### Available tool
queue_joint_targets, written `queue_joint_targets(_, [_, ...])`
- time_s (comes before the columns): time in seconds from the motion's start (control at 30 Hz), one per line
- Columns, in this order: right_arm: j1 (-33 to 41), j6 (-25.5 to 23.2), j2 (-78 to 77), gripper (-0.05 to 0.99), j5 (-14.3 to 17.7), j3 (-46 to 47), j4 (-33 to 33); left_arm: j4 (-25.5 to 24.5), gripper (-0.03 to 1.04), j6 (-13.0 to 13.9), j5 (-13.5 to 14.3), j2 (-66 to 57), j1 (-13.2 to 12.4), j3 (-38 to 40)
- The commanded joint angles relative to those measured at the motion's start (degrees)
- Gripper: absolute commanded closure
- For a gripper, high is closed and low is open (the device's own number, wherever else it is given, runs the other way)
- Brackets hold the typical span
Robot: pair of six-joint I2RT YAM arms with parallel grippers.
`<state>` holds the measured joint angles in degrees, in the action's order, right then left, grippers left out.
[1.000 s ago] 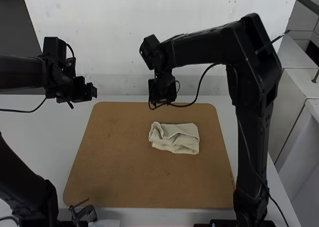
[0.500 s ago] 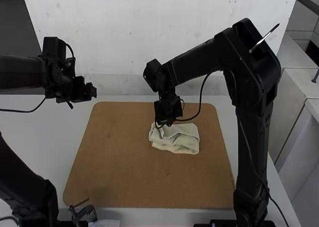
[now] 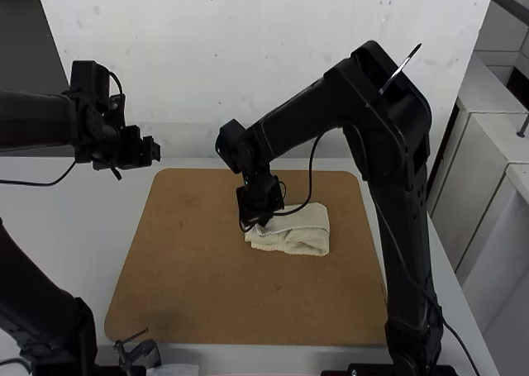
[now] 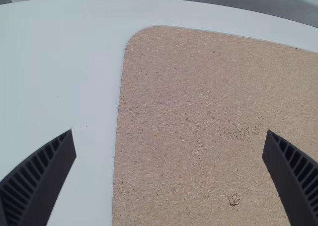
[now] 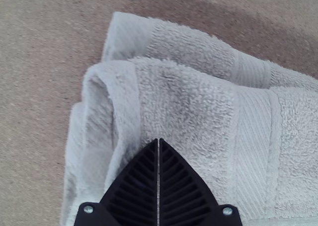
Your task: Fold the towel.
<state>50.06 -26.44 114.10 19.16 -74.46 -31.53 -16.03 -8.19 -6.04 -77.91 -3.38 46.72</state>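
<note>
Change: right arm is dropping in from behind the board [image 3: 198, 268] and shifting toward the left arm; its gripper [image 5: 158, 140] is now hovering at or pressing on the towel's [image 3: 302, 240] end nearer that arm. Contact: can't confirm. Left arm is staying parked.

Towel is lying on the board, right of centre in the high view, toward the back. It's sitting as a compact folded bundle, under layer poking out past the top one, near end curling up into a loose ridge. So folding is looking mostly done; this is reading as a tidy-up or press-down, not a new fold.

Tool: right fingers are meeting at the tips, no gap, no cloth showing between them. Not gripping, as far as I'm seeing. Left gripper [image 4: 170, 131] is standing wide apart well left of the towel, holding nothing.

Risk: if it's pushing sideways, those tips could be dragging the top layer off the stack.
</note>
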Motion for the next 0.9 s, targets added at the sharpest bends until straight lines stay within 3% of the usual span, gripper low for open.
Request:
queue_joint_targets(0.0, [1.26,-1.25,-0.37,0.92,-0.61,-2.98,0.68,0.65,0.04,0.71,-0.46,0.83,-0.49,2.24])
queue_joint_targets(0.47, [-1.64,-1.51,-4.15,0.91,-0.79,-3.24,0.77,1.0,0.04,0.71,-0.37,-0.31,-0.4,2.15])
queue_joint_targets(0.5, [-2.6,-1.34,-5.21,0.87,-0.61,-3.24,0.77,1.0,0.04,0.71,-0.46,-0.23,-0.49,2.15])
queue_joint_targets(0.67, [-10.69,0.6,-10.83,0.05,-0.44,-1.57,1.21,1.0,0.04,0.89,-0.46,0.65,-0.58,2.15])
queue_joint_targets(0.7, [-12.45,1.12,-12.15,-0.03,-0.52,-0.6,2.0,1.0,0.04,0.89,-0.55,0.74,-0.58,2.06])
queue_joint_targets(0.87, [-21.5,4.46,-19.45,-0.03,-1.67,6.16,6.13,1.0,0.04,0.98,-0.55,1.0,-0.49,1.88])
